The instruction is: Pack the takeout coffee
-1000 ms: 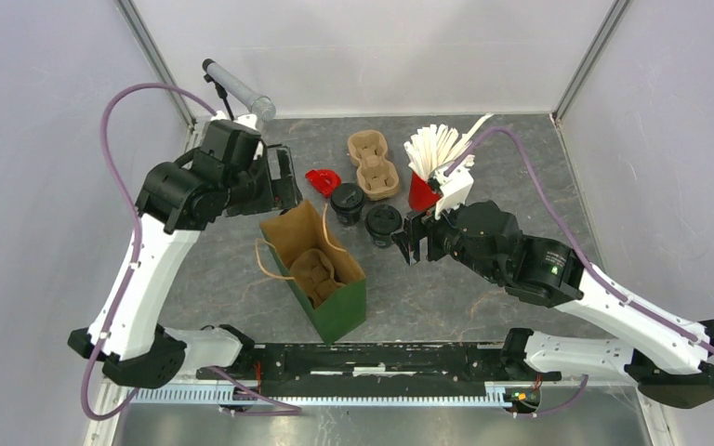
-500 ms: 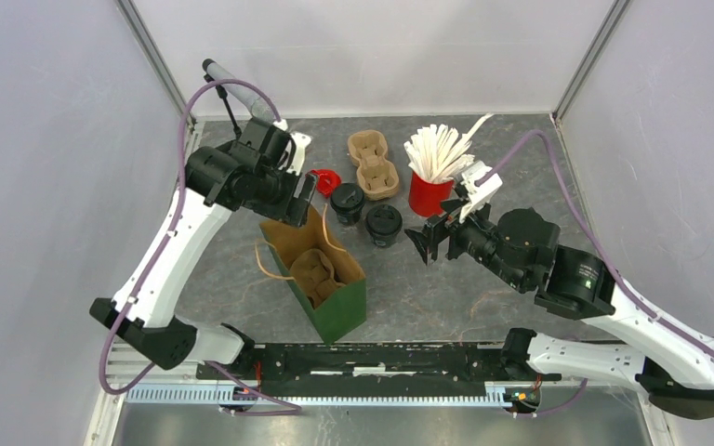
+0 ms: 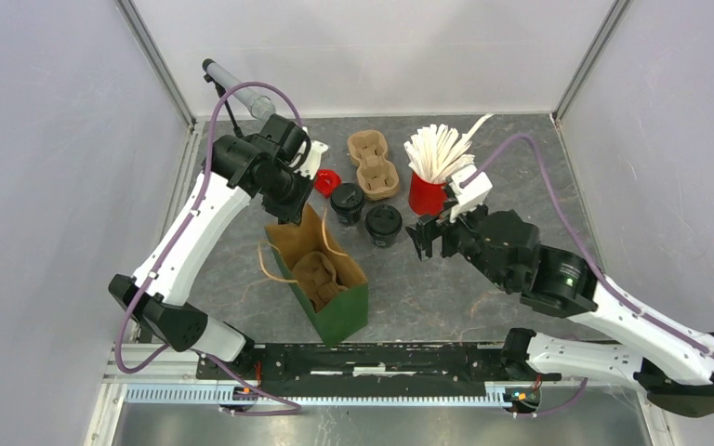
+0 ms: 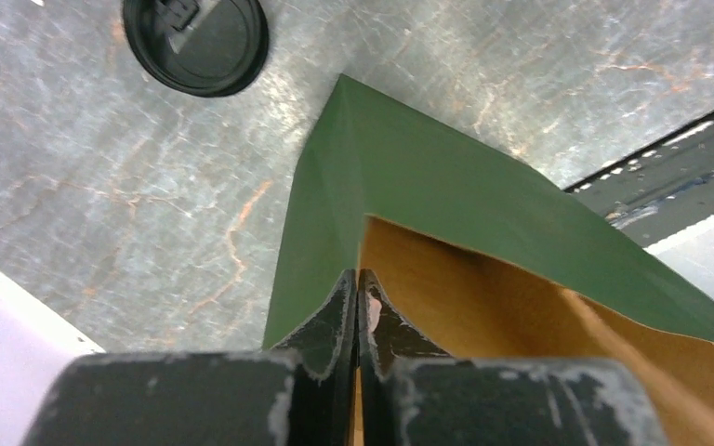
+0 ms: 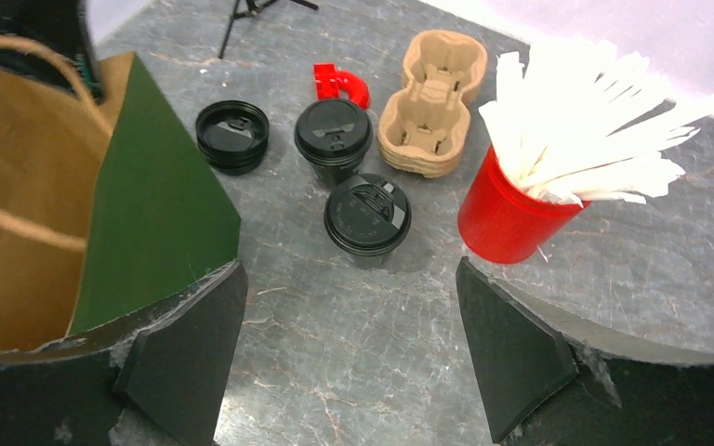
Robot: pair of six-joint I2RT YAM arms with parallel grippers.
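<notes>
top external view first: where did the green paper bag stand?
— left of centre in the frame, upright with its mouth open, and a pulp cup carrier down inside it. the first coffee cup stood just above and right of the bag's mouth, with the second coffee cup beside it. both were lidded and on the table.
— and the left gripper?
— the left wrist view showed its jaws pressed together on the bag's top rim, at a corner fold, with the paper pinched between them.
— the right gripper?
— spread wide and holding nothing. it pointed at the cups from the right of the frame, and the second cup sat just ahead of its fingers.
— how would the bag handle?
— i judged it light, thin and floppy. a rim pinch could keep the mouth open, but a hard pull would likely tip it or tear the paper. the fold looked like the stiffest spot to grip.
— the cups?
— thin walls and snap-on lids. i couldn't tell whether they were full. i'd take one around the body below the lid, gently and kept upright, since squeezing near the lid could pop it and the smooth sides could slip.
— anything close by?
— a red cup of white sticks stood to the upper right of the cups, with a spare stack of carriers above them. a black lid lay near the bag, and i couldn't tell whether a cup sat under it.
</notes>
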